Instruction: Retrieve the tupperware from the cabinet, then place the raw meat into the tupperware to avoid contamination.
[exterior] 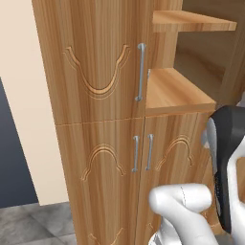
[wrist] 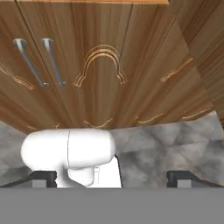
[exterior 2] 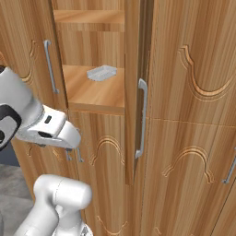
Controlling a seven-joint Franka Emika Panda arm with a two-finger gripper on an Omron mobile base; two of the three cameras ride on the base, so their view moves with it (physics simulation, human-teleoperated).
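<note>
You see the tall wood cabinet [exterior 2: 184,115] with one upper door swung open. The clear tupperware [exterior 2: 102,72] sits on its lower open shelf. Below that shelf, your gripper [exterior 2: 73,155] hangs with fingers spread wide, holding nothing.

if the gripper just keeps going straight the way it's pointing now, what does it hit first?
Probably the lower cabinet doors: the hand view looks along the open gripper at their wood front, low near the grey floor. Depth is unclear. The tupperware sits higher, on the open shelf.

Tupperware [exterior 2: 102,72] on cabinet shelf [exterior 2: 94,96]
</note>
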